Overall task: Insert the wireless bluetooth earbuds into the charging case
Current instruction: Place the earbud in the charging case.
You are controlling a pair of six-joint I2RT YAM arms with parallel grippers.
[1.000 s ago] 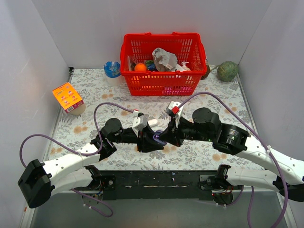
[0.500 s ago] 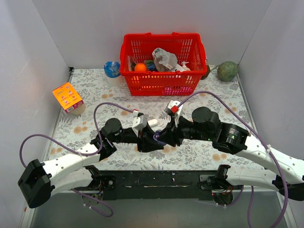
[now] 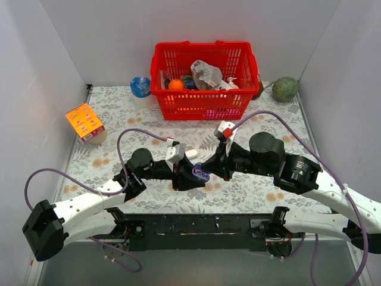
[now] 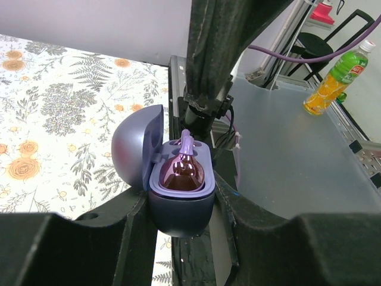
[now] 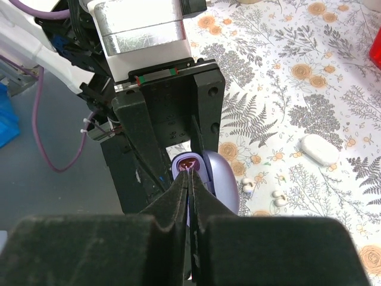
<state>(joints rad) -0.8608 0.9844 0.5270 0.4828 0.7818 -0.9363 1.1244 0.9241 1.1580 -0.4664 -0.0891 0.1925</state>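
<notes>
My left gripper point(image 4: 180, 217) is shut on a lavender-purple charging case point(image 4: 178, 202), held upright with its lid swung open to the left. A glossy purple earbud point(image 4: 181, 173) sits in the case, its thin stem pointing up. In the top view the case point(image 3: 200, 174) shows between the two grippers. My right gripper point(image 5: 190, 179) is shut, with its tips just over the earbud point(image 5: 189, 162) in the case point(image 5: 220, 179). It sits right of the case in the top view point(image 3: 212, 168). Several tiny whitish buds point(image 5: 247, 186) lie on the mat.
A white oval shell point(image 5: 319, 149) lies on the flowered mat point(image 3: 107, 158) behind the grippers. A red basket point(image 3: 205, 80) of items stands at the back. A blue-white cup point(image 3: 141, 88), an orange box point(image 3: 85, 122) and a green ball point(image 3: 285, 89) stand around it.
My right gripper has risen a little from the case, so the open case now shows in the top view. The left arm has held still.
</notes>
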